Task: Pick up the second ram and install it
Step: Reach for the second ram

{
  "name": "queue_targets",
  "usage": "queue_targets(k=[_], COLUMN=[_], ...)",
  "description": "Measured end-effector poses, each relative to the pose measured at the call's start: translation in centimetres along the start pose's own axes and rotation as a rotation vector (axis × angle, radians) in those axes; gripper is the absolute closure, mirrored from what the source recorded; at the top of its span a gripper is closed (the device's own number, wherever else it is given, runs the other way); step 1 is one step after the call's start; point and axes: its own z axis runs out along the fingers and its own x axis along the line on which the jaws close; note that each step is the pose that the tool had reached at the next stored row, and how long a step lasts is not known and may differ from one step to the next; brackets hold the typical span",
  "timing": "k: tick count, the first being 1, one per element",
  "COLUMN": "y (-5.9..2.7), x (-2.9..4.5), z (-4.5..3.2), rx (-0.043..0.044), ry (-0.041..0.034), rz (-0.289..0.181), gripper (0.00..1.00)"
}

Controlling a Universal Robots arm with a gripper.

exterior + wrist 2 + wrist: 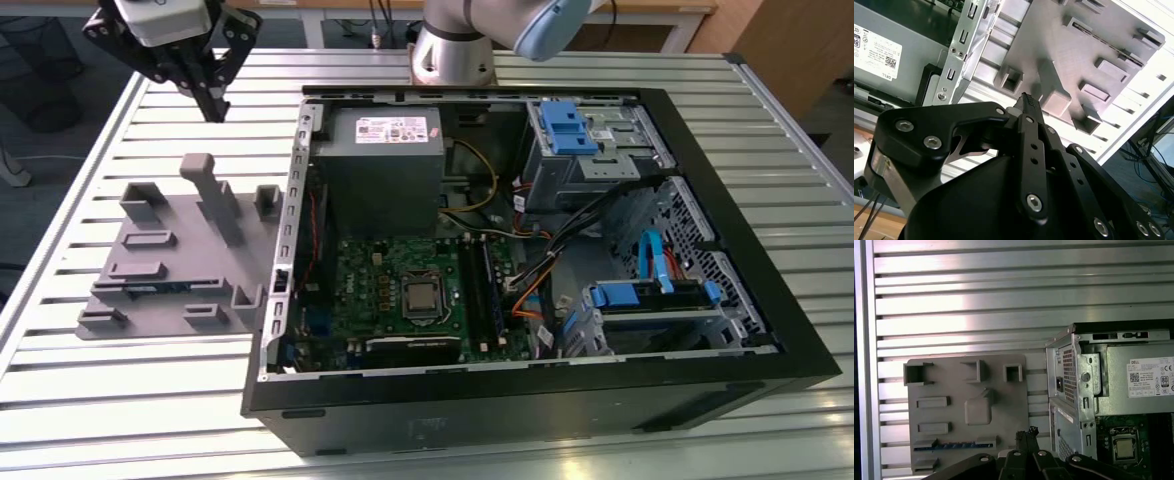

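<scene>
Gripper (212, 105) pinched closed, empty, high over grey fixture (154, 245); second ram (954, 445) slotted edge-up there, presumably for easy pinching.

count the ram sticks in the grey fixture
1: the ram sits sunk into the fixture, running along near one of its edges. Another stick could lie hidden deeper in it.

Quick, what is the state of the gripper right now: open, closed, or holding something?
Gripper: closed, with nothing visible in its grasp.
</scene>
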Motion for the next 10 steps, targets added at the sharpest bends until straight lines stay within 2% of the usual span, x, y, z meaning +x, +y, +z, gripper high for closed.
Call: queue_targets(k=[10], y=[-0.05], x=[0.68], z=[0.03], rx=[0.0], ry=[0.0001], rz=[0.0], gripper=[0.89])
